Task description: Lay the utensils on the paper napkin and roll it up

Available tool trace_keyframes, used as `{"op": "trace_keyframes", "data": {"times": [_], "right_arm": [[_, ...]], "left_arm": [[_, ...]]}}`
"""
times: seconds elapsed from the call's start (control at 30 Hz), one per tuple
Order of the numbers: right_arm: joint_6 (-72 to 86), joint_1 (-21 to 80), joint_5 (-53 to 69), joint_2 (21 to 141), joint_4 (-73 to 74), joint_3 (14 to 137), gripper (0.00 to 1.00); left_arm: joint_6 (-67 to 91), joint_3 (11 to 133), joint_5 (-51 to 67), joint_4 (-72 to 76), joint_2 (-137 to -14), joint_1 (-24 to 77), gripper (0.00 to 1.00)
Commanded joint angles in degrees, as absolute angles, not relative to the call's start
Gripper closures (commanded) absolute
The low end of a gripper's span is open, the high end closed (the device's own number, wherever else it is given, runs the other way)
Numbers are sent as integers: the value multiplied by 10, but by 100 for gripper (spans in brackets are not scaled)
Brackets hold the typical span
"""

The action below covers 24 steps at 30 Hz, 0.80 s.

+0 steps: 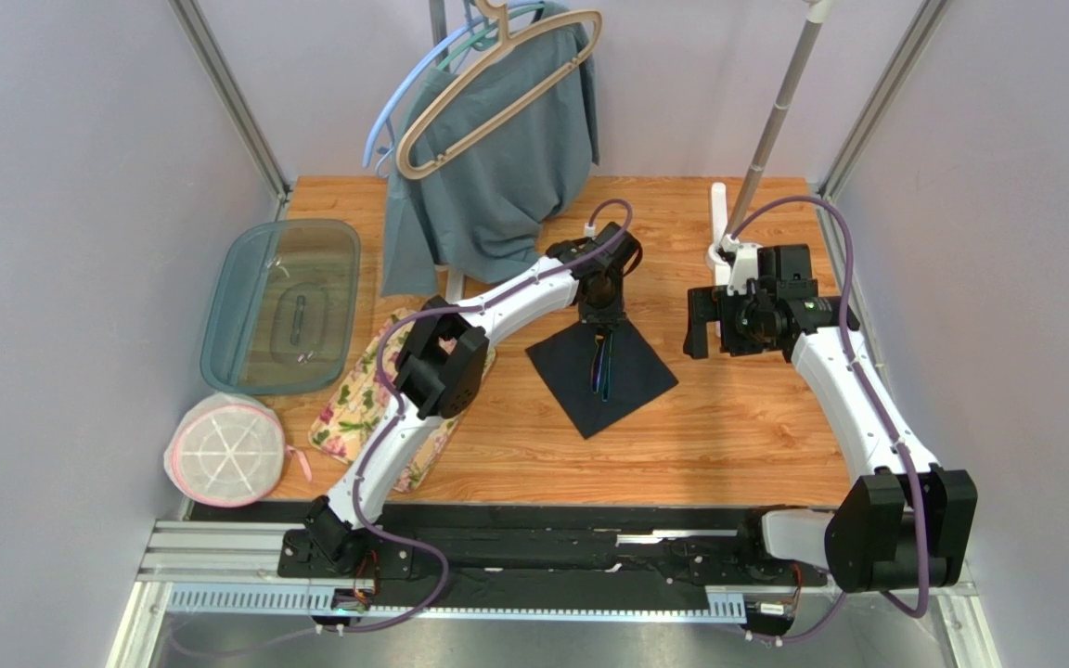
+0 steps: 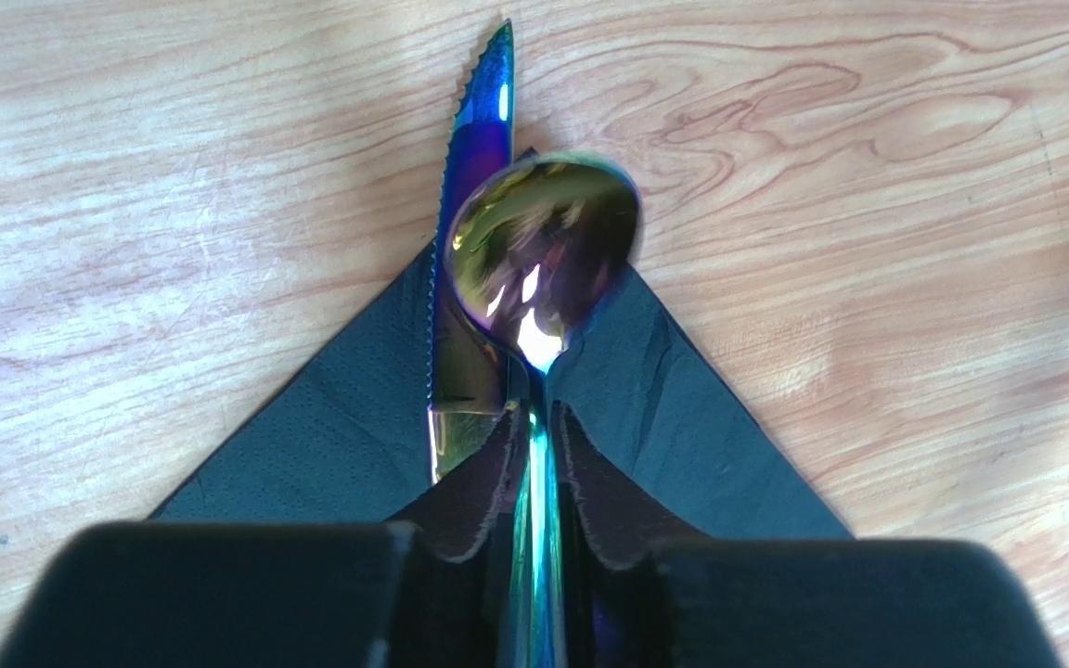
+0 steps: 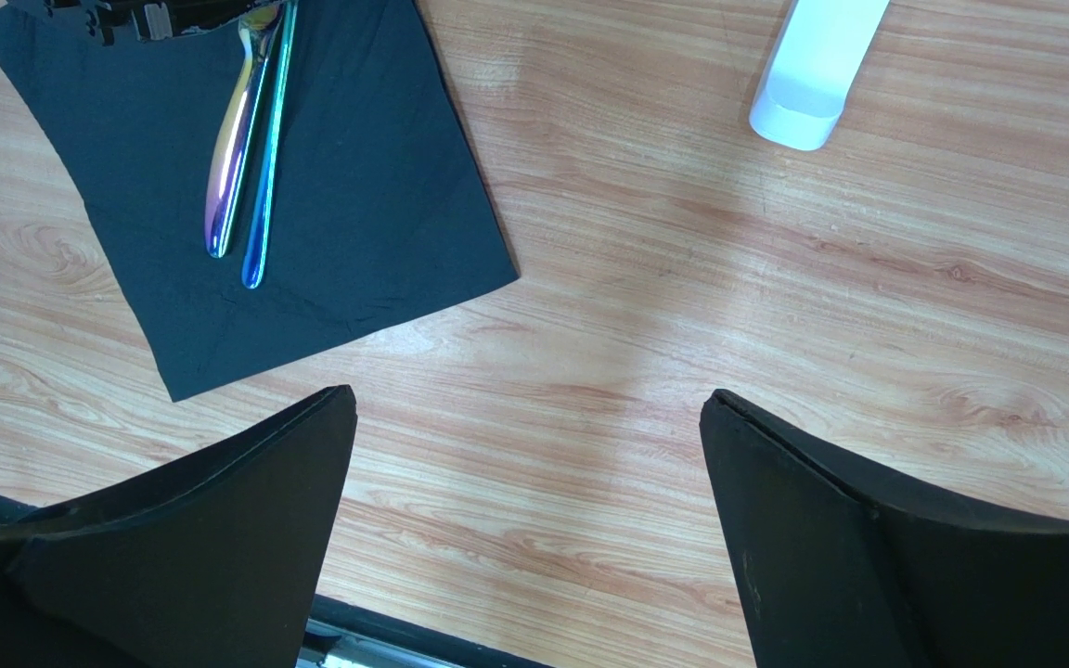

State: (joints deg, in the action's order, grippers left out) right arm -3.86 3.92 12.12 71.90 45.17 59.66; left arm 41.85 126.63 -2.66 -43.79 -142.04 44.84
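Note:
The black paper napkin [image 1: 624, 379] lies as a diamond in the middle of the wooden table; it also shows in the left wrist view [image 2: 331, 432] and the right wrist view [image 3: 373, 209]. An iridescent knife [image 2: 478, 195] and spoon [image 2: 543, 251] lie side by side on it, their tips reaching past its far corner. Their handles show in the right wrist view, the knife [image 3: 229, 167] and the spoon [image 3: 267, 181]. My left gripper [image 2: 537, 425] is shut on the spoon's handle, low over the napkin [image 1: 599, 327]. My right gripper [image 3: 526, 404] is open and empty over bare wood to the right of the napkin.
A floral mat [image 1: 352, 404] lies under the left arm. A teal lidded container [image 1: 282, 306] and a round white-pink object [image 1: 227, 448] sit at the left. A grey-teal garment [image 1: 498, 167] hangs on hangers at the back. A white post [image 3: 812, 70] stands near the right gripper.

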Motion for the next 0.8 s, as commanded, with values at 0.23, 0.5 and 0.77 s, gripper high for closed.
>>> {"op": "trace_keyframes", "data": {"times": [0.23,0.5,0.77], "right_arm": [[-33,37,162,725,440,602,0],[-26,59,265,765,449,595,0],[-18,153,284,805,436,628,0]], "left_arm": [[399,1297,-16,-445,-1397,443,72],[295,1123,-24,-397,-1184,444,43],[159,899,13,-384,-928,437,13]]}}
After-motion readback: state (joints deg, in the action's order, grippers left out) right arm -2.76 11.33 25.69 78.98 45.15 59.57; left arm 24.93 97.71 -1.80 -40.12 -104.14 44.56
